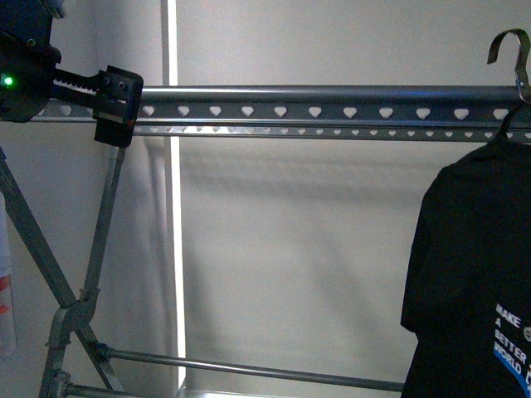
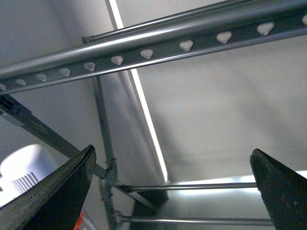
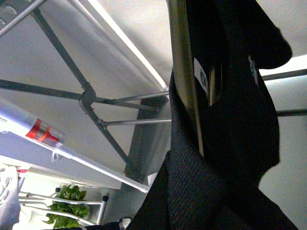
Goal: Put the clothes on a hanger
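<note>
T-shirt (image 1: 473,274), black with blue and white lettering, hangs at the far right of the front view from a small metal hook (image 1: 510,54). The curved top of the hook stands above the rail (image 1: 299,99) of the grey rack (image 1: 79,307). Contact between hook and rail cannot be confirmed, because the hook runs to the frame edge. The right wrist view is filled by dark fabric and a white label (image 3: 202,76), so the shirt is close to that arm. The right gripper cannot be made out there, and its state cannot be told. The left gripper (image 2: 172,151) is spread wide: its 2 fingers (image 2: 57,191) stand well apart with nothing between them. In the front view it sits beside the left end of the rail, well apart from the shirt. Judged progress: late stage. The shirt is on its hook and at rail height. Left to do: seat the hook over the rail, confirm the shirt hangs free, release and withdraw.
</note>
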